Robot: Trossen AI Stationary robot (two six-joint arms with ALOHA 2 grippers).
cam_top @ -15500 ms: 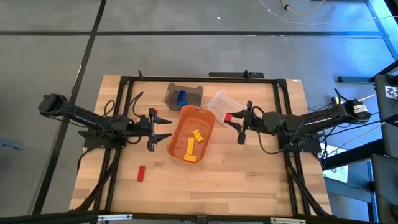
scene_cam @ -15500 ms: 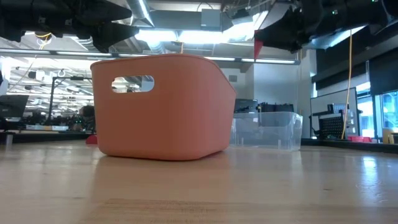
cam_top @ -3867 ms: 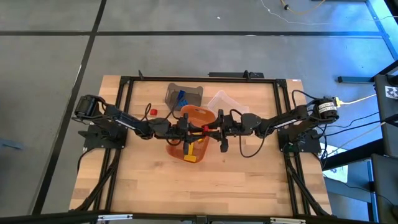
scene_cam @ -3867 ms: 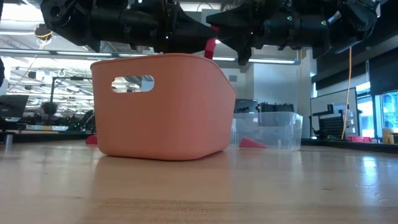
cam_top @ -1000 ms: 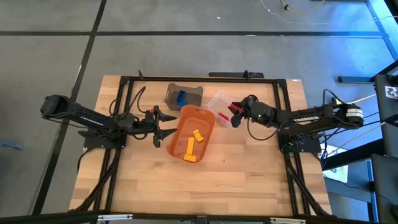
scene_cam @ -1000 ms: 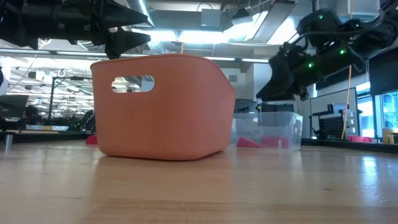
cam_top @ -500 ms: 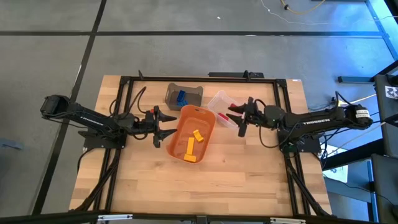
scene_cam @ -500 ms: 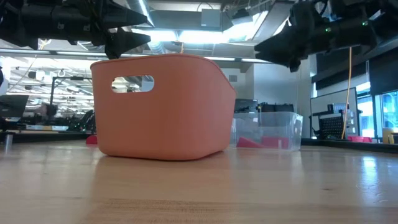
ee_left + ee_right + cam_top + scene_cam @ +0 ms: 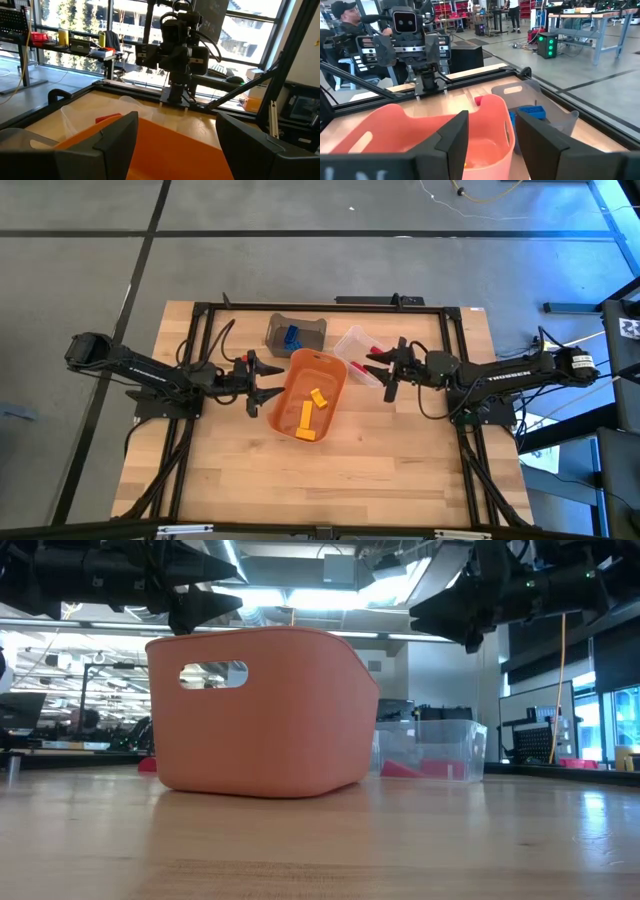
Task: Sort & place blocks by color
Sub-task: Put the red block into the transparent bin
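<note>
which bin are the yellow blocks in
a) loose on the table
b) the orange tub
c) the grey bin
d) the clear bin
b: the high view shows the yellow blocks lying inside the orange tub at the middle of the table, while the grey bin holds a blue block and the clear bin holds red.

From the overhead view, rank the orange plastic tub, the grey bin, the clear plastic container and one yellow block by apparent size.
1. Orange plastic tub, clearly largest.
2. Grey bin and clear plastic container: look alike, no ranking.
3. Yellow block, smallest.
</note>
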